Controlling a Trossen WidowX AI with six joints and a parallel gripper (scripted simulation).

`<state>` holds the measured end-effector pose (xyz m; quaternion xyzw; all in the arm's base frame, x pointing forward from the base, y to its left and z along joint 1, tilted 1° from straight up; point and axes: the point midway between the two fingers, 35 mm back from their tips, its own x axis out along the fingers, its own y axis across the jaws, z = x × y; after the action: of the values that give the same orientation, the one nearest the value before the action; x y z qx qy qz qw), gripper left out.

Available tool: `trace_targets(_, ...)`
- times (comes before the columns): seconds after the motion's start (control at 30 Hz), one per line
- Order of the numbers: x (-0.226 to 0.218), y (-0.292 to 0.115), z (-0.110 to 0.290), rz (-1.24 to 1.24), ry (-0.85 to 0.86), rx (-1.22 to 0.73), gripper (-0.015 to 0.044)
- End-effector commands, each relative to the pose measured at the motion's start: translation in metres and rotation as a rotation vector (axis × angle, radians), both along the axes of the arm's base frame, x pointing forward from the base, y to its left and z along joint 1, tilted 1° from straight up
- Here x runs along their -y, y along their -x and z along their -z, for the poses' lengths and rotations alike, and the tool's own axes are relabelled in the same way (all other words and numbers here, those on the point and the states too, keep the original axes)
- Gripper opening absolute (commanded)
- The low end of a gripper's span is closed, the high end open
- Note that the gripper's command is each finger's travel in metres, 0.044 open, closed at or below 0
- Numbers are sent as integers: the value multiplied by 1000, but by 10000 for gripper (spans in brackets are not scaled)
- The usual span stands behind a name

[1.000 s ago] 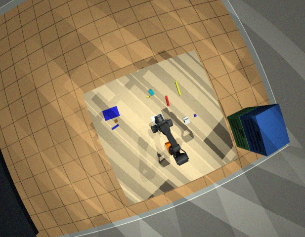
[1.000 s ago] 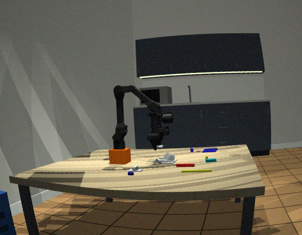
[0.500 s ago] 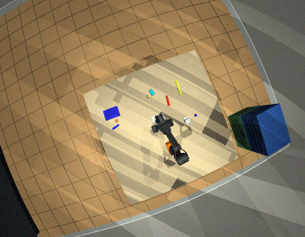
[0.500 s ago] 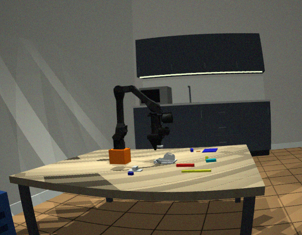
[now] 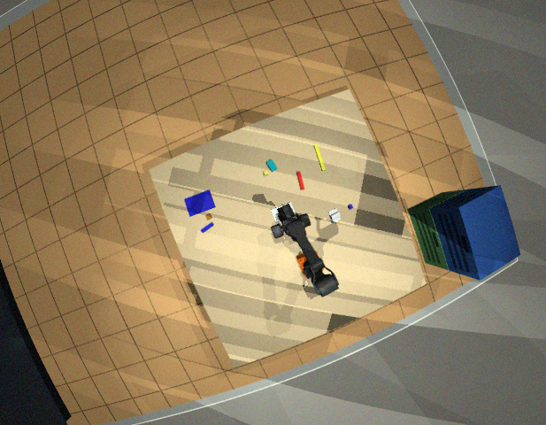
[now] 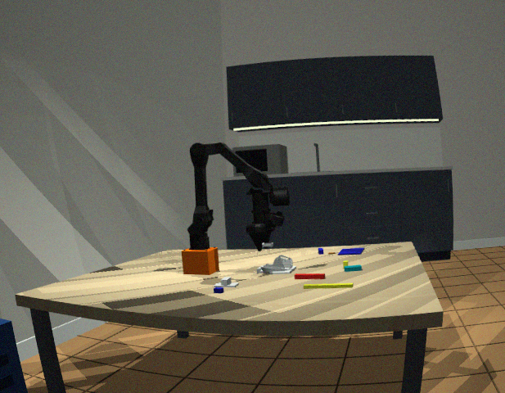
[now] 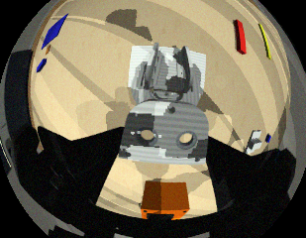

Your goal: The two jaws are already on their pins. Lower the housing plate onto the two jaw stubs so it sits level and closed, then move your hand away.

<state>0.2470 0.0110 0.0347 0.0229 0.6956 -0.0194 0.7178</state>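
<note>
The grey-white housing plate [image 7: 164,119] [image 6: 268,245] has two round holes and a rounded edge. My gripper [image 7: 164,136] [image 6: 259,249] is shut on it, one finger at each side. The plate is in the air above the table. The white base [image 7: 135,53] [image 6: 288,270] [image 5: 276,215] rests on the table, beyond the plate in the wrist view. Two grey jaws [image 7: 154,66] [image 7: 184,66] stand side by side on it. The held plate overlaps the near end of the jaws in the wrist view, so their stubs and pins cannot be made out.
A small white plate with a block [image 5: 334,215] [image 6: 225,281] [image 7: 254,142] lies beside a blue cube [image 5: 349,206] [image 6: 218,290]. A red bar [image 5: 300,181], yellow bar [image 5: 319,157], teal block [image 5: 271,165] and blue sheet [image 5: 199,203] lie farther out. The orange mount [image 6: 199,261] [image 7: 165,196] stands behind the gripper.
</note>
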Motion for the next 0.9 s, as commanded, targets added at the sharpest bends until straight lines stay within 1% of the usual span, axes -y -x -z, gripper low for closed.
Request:
trace_targets(0.0,1,-1,0,7,4,1,351)
trace_targets(0.43,1,-1,1,10,4,1,351)
trace_targets(0.87,1,-3,22,11,4,1,351)
